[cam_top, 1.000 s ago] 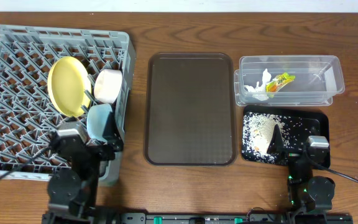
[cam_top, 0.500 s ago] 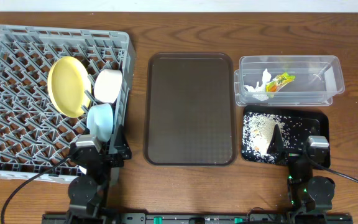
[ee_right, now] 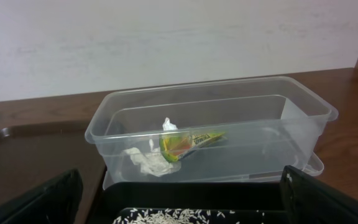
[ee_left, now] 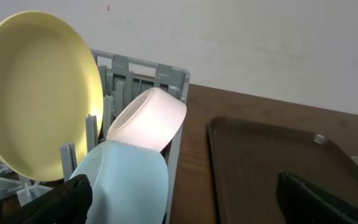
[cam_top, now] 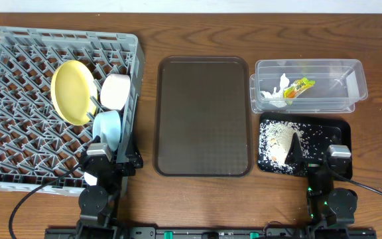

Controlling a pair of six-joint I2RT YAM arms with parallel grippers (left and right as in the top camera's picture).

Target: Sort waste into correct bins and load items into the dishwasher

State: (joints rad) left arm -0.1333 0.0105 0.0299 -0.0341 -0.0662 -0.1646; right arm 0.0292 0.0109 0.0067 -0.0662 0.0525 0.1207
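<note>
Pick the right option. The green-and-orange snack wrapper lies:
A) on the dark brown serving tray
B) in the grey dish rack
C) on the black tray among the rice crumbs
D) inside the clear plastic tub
D: the snack wrapper lies inside the clear tub, next to the white paper scraps. The right wrist view shows it behind the tub's see-through wall.

Dish rack [cam_top: 18, 79] left with plate [cam_top: 71, 91], far bowl [cam_top: 116, 91], near bowl [cam_top: 108, 127] in it, serving tray [cam_top: 203, 116] centre, tub [cam_top: 350, 83] right holding wrapper [cam_top: 299, 87] and paper [cam_top: 272, 93], crumbs [cam_top: 277, 143] in shallow tray [cam_top: 340, 129] before it.
</note>
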